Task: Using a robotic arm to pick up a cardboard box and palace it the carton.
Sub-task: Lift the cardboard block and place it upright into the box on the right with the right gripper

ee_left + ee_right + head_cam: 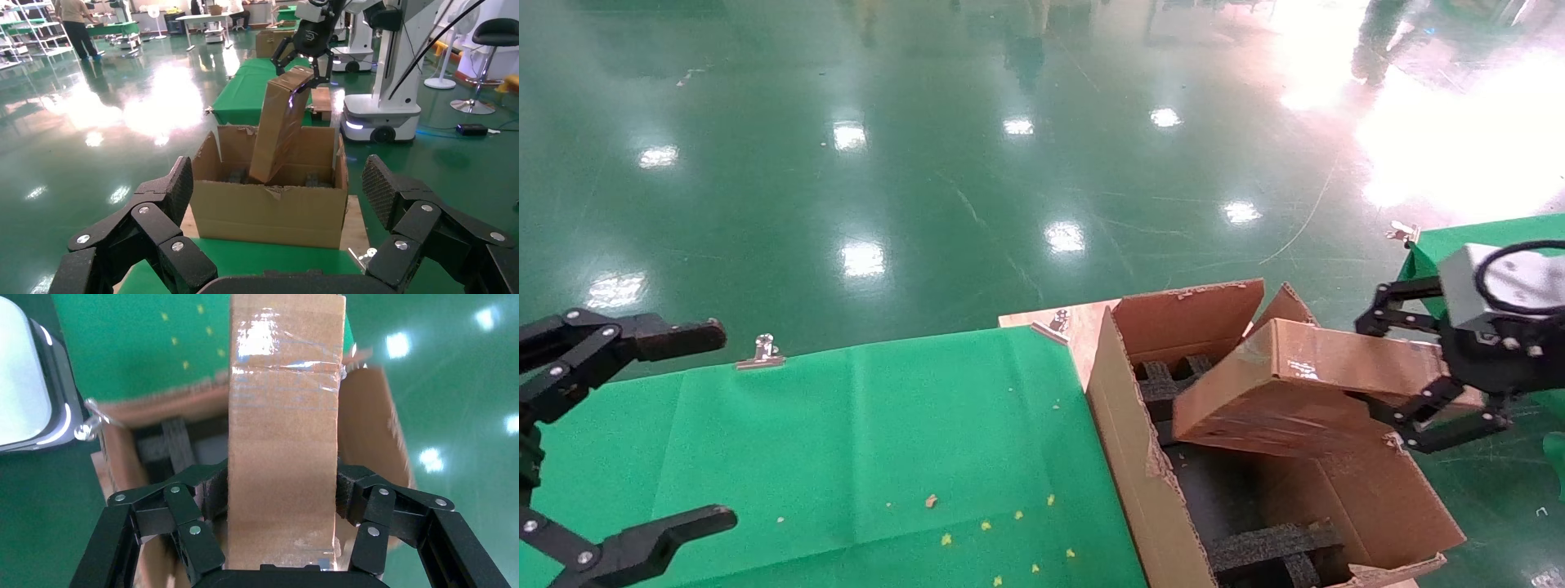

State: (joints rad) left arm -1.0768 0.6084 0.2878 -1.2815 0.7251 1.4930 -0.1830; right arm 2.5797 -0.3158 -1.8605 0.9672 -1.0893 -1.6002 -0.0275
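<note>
Right gripper jaws pinch one end of the box, which hangs tilted, far end dipping into the carton. Advise: level it between the foam blocks, lower, then release. Left gripper idle over the green surface, jaws spread.

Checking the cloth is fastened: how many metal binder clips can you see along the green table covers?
3, seen from the head camera: one clip on the near cloth's far edge, one at its far right corner beside the carton, one on the right-hand table's corner. Others may be hidden.
</note>
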